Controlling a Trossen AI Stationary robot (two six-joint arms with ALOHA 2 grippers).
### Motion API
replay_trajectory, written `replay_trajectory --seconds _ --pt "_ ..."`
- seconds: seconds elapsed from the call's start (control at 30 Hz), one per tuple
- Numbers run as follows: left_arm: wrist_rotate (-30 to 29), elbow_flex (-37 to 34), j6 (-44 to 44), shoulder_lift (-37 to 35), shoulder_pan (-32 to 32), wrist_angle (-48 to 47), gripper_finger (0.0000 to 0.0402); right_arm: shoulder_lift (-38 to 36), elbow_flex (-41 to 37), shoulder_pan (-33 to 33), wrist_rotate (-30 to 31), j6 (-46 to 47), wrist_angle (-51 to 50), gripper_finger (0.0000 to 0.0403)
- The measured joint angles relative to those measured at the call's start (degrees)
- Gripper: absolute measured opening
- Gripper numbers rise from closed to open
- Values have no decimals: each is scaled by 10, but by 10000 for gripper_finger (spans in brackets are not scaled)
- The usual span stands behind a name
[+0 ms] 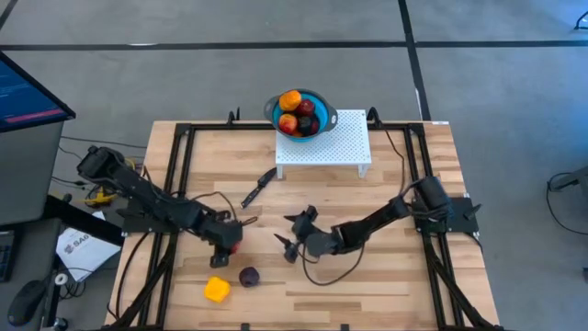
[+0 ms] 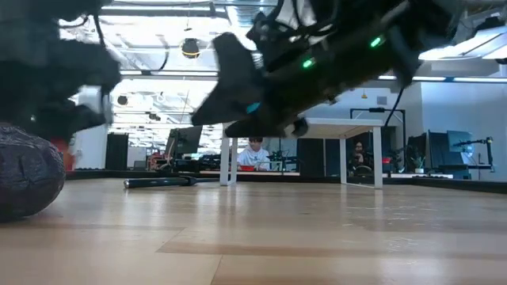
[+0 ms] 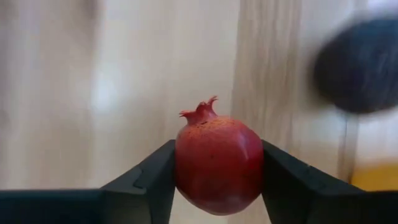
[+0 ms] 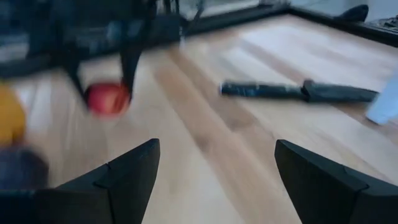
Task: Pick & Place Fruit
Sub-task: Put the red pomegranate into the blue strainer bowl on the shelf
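Left end effector (image 3: 217, 186) is low at the near left of the worktop (image 1: 386, 276), both fingers pressed against the sides of a red pomegranate (image 3: 217, 163). Just nearer lie a dark purple fruit (image 1: 249, 277) and a blocky yellow fruit (image 1: 217, 290). Right end effector (image 4: 214, 168) hovers mid-worktop, fingers spread, nothing between them. More fruit (image 1: 298, 113) sits in the blue bowl (image 1: 274, 114) on the far side.

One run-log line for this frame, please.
left gripper: shut on pomegranate | right gripper: open, empty, mid-table | bowl: holds fruit | loose: yellow fruit, purple fruit
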Motion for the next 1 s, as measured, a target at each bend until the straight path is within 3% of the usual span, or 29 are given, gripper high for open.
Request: replay_trajectory --seconds 0.1,0.2,0.27,0.43,0.57,0.73,0.9,1.0 --pt "-56 3 55 -39 25 63 185 -44 0 19 0 2 -115 312" --pt "-87 3 127 -70 68 188 209 -78 0 40 2 3 -211 312" --pt "-54 -5 170 -77 102 305 217 -83 0 56 22 19 -235 312" --pt "75 -45 240 -37 170 602 202 -30 0 108 181 158 -217 312" --pt "133 -53 276 30 193 756 192 1 -1 132 232 248 -155 312" --pt "165 -53 281 115 201 874 207 -39 0 147 274 148 -89 312" --pt "172 -53 285 176 199 978 212 -131 0 158 274 41 -134 312" --pt "172 -49 315 194 194 983 206 -195 0 161 238 56 -194 312"
